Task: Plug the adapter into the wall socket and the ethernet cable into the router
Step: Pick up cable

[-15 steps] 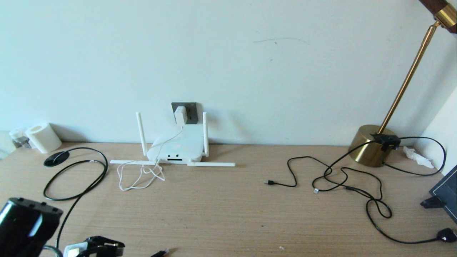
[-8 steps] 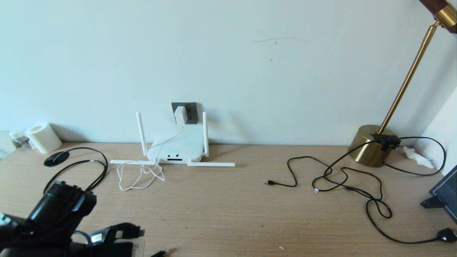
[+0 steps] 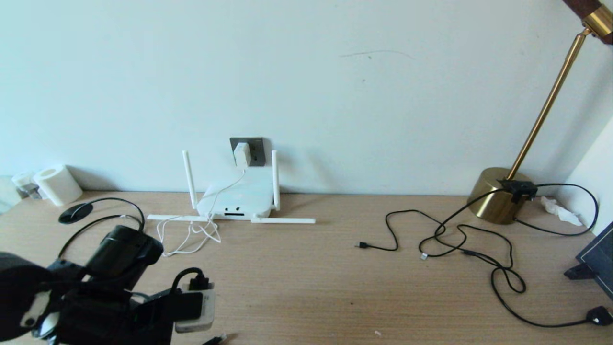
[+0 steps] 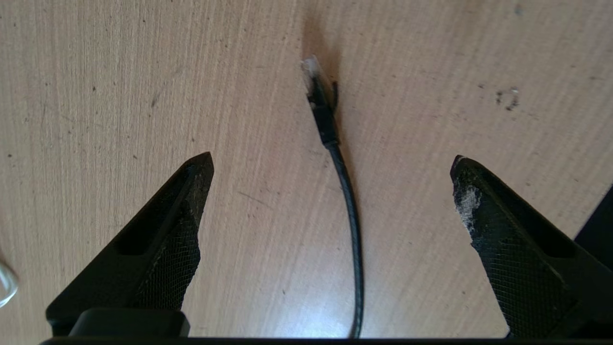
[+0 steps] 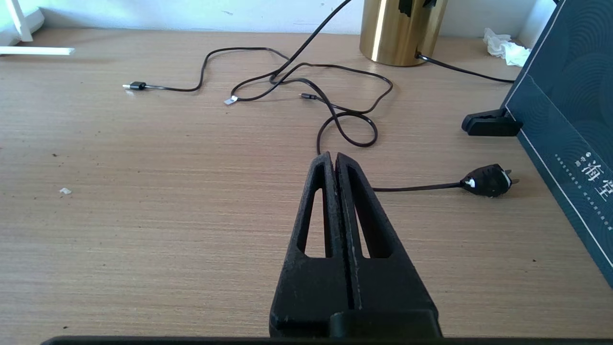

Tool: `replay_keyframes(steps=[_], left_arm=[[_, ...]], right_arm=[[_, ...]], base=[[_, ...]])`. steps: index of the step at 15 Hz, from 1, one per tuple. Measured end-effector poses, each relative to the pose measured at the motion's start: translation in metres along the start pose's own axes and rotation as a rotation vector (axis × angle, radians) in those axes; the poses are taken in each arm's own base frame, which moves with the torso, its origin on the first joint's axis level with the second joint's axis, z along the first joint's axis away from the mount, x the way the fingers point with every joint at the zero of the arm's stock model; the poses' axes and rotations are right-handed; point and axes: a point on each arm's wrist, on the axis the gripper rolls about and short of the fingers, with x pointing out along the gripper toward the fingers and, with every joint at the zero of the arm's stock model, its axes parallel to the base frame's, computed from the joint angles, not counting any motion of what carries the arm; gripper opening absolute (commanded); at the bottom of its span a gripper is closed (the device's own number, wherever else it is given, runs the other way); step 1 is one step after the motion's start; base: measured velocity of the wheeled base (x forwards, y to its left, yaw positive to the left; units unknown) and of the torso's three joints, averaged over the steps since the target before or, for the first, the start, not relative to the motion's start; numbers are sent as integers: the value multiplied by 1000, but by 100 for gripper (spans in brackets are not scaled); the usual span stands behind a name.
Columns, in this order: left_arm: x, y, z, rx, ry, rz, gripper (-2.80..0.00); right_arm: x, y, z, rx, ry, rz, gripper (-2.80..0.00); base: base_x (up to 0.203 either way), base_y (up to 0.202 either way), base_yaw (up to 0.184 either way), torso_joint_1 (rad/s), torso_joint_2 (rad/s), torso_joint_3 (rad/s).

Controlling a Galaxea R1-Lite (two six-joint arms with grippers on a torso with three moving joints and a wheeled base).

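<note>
Paper roll: we are seeing a white cylindrical roll [image 3: 52, 184] standing at the far left of the pale wooden surface [image 3: 306, 282], against the wall.
Left tool: we are seeing the black left tool [image 4: 330, 163] hanging over the near left of the surface with its two fingers [image 4: 167, 230] spread wide, gripping nothing.
Ethernet cable: the long, thick black ethernet cable [image 4: 352, 225] is lying flat on the surface between those spread fingers, its small boxy connector with a clear tip pointing away from the wrist; neither finger is touching it. In the head view its loop [image 3: 103, 223] is curving behind the left arm.
Router: the flat white rounded-square router [image 3: 234, 199] with four stick antennas is sitting against the wall, two antennas upright and two lying flat.
Adapter: the small white rounded-cube adapter [image 3: 242, 153] is sitting in the dark grey square wall socket [image 3: 256, 148] just above the router, its thin white cord trailing down across the router to the surface.
Right tool: the black right tool [image 5: 335, 160] is held well above the right part of the surface with its fingers pressed together, holding nothing.
Lamp: a brass lamp base [image 3: 495, 194] is standing at the far right, thin black cords tangling in front of it.
</note>
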Motion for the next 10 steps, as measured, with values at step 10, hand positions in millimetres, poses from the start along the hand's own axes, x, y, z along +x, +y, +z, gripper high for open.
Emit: replay_keyframes(steps=[10], left_arm=[[21, 13, 3, -8, 17, -31, 0]], right_arm=[[0, 0, 0, 0, 0, 0, -280]], base=[[0, 0, 0, 0, 0, 0]])
